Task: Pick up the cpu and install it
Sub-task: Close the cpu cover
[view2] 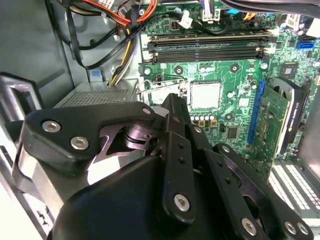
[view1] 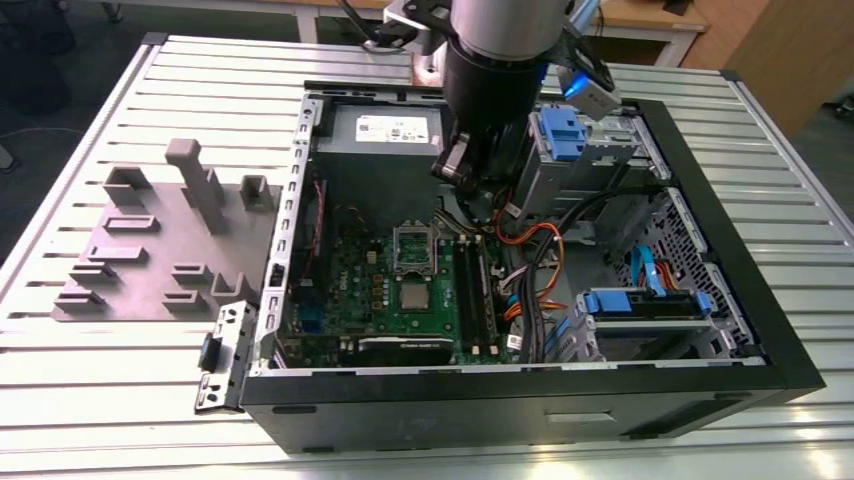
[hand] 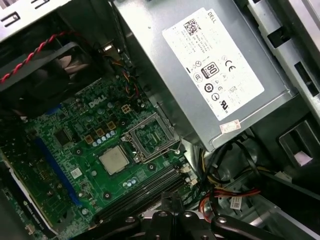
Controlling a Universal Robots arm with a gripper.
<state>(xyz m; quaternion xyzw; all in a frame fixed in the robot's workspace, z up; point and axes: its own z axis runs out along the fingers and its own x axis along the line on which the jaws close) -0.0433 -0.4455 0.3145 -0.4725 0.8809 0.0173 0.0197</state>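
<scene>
The cpu (view1: 416, 296) is a small pale silver square lying flat on the green motherboard (view1: 360, 290) inside the open computer case. It lies right beside the open rectangular metal socket frame (view1: 414, 247). Both wrist views show the cpu (view2: 205, 95) (hand: 114, 160), with the socket frame (hand: 150, 136) next to it. My gripper (view1: 454, 168) hangs above the case, higher than the board and off toward the power supply side. It is apart from the cpu. Its black body (view2: 172, 150) fills the near part of the second wrist view.
A grey power supply (view1: 387, 130) (hand: 215, 65) sits at the case's far end. Memory slots (view1: 474, 290), orange and black cables (view1: 527, 235) and blue drive bays (view1: 561, 130) crowd the exterior view's right. A grey plastic fixture (view1: 160, 240) stands on the slatted table at the left.
</scene>
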